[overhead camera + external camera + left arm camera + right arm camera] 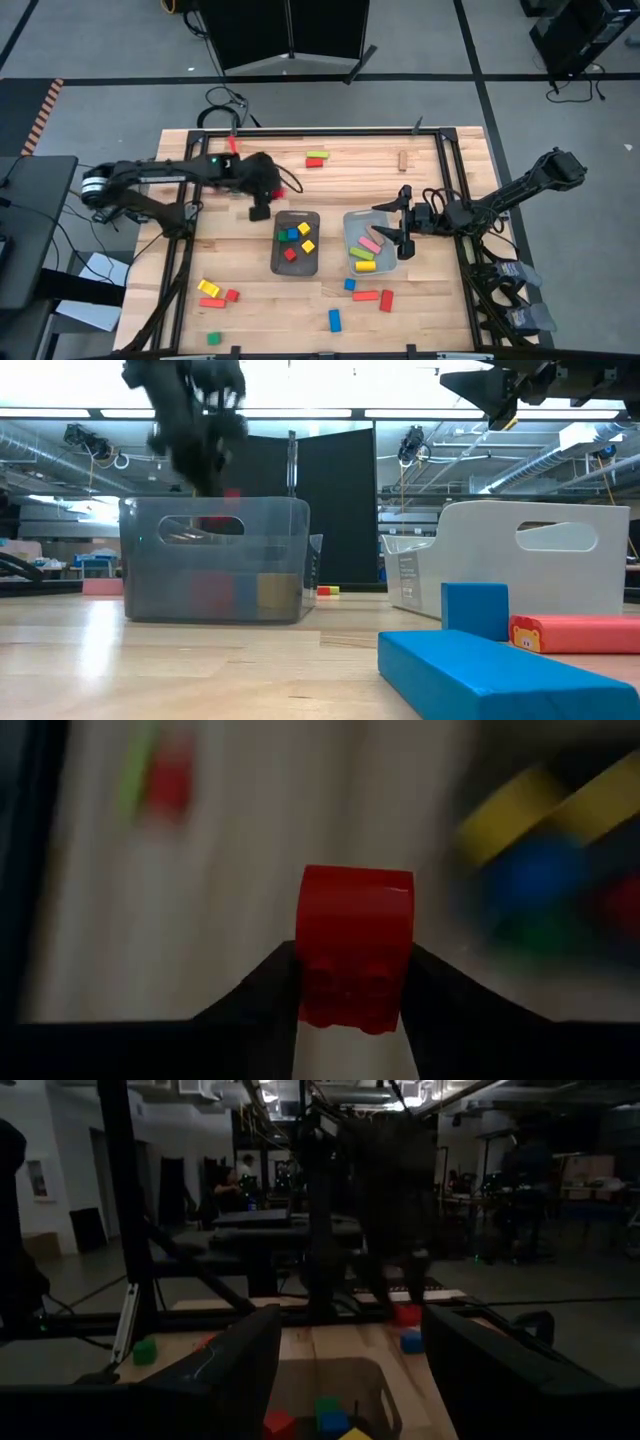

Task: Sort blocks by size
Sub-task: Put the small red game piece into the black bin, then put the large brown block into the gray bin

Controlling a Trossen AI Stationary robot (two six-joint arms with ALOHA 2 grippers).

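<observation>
Red block between left jaws

Left wrist background blurred.

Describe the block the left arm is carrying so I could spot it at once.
Start at the dark grey tray at the table's middle; beside its top-left corner is the left gripper. Clamped between its jaws is a small red block, held off the table. Unlike the other red blocks, it lies neither in a tray nor on the wood.
</observation>
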